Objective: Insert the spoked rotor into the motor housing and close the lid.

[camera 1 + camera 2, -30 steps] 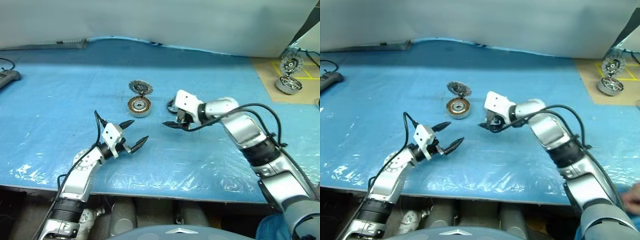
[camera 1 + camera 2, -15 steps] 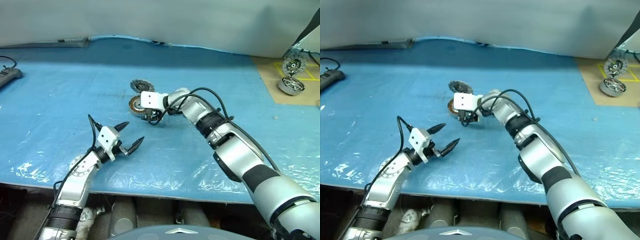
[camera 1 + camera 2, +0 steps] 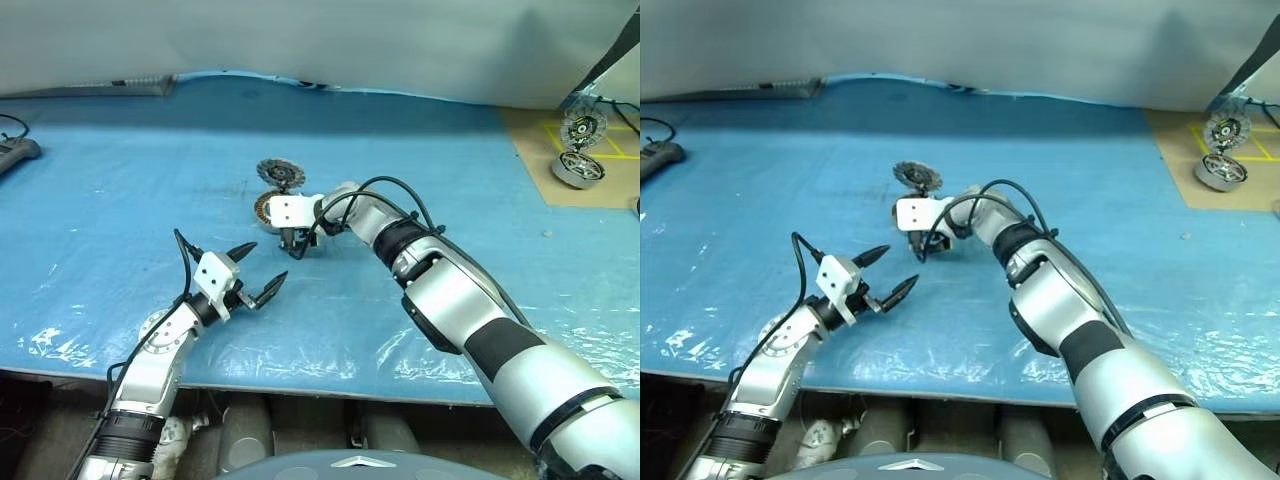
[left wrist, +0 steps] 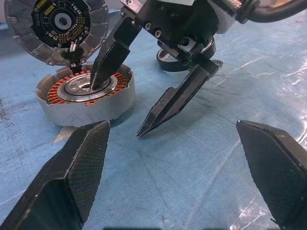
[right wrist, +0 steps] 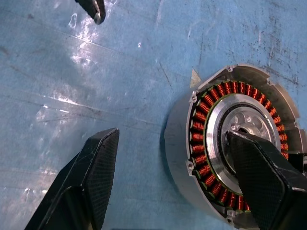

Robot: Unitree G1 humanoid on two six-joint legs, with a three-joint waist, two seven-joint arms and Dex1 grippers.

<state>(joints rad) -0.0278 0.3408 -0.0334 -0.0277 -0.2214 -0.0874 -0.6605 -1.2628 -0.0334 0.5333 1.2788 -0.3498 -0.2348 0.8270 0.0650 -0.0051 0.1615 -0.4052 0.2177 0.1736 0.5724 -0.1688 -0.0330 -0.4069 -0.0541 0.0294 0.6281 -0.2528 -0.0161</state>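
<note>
Two grippers, both spread wide and empty.

Left eye view: the right gripper (image 3: 296, 246) is at the motor housing (image 3: 266, 208). The lid (image 3: 278, 173) stands open on the far side, and the left gripper (image 3: 268, 262) hovers nearer.

Left wrist view: one right finger dips over the housing's centre. A ring, probably the spoked rotor (image 4: 169, 64), lies right of the housing, mostly hidden.

Right wrist view: the far rim is cut off.

Recommend picking up the rotor first, then seating it level.

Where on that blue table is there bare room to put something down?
Bare blue sheet left of the motor housing, and right of it toward the tan board. Crowded around the housing, where the right gripper reaches in.
</note>
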